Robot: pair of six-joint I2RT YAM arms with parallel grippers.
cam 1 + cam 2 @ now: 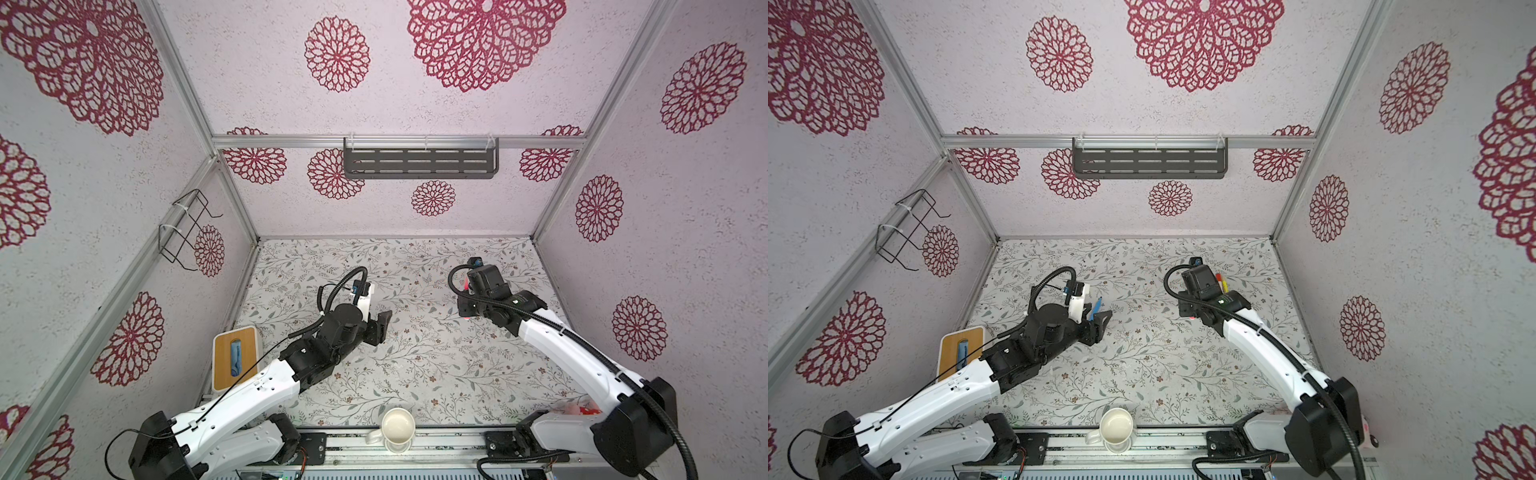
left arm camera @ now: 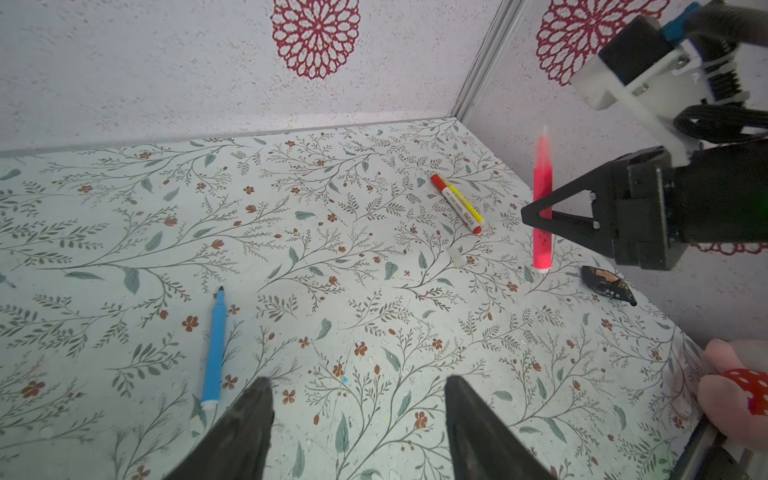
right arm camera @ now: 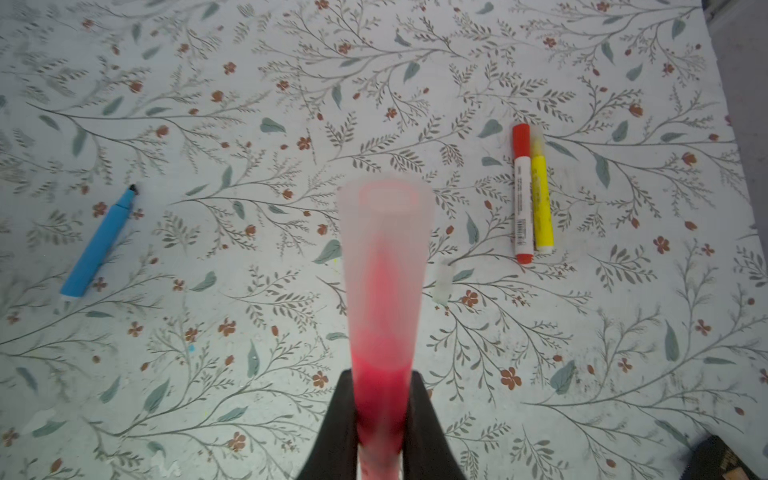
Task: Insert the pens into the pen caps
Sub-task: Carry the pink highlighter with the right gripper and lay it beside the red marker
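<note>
While right gripper (image 3: 381, 388) clenches seemingly capped pink pen (image 3: 382, 291), left gripper (image 2: 357, 382), jaws released, should take the blue pen (image 2: 215, 349) next

2 white arms (image 1: 249, 399), black joints (image 1: 332, 332), black ribbed cables (image 1: 305, 329)

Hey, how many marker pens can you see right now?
4. The pink pen is held in the right gripper. The blue pen lies alone on the table. The white-and-red pen and yellow pen lie side by side. The arms may hide others.
</note>
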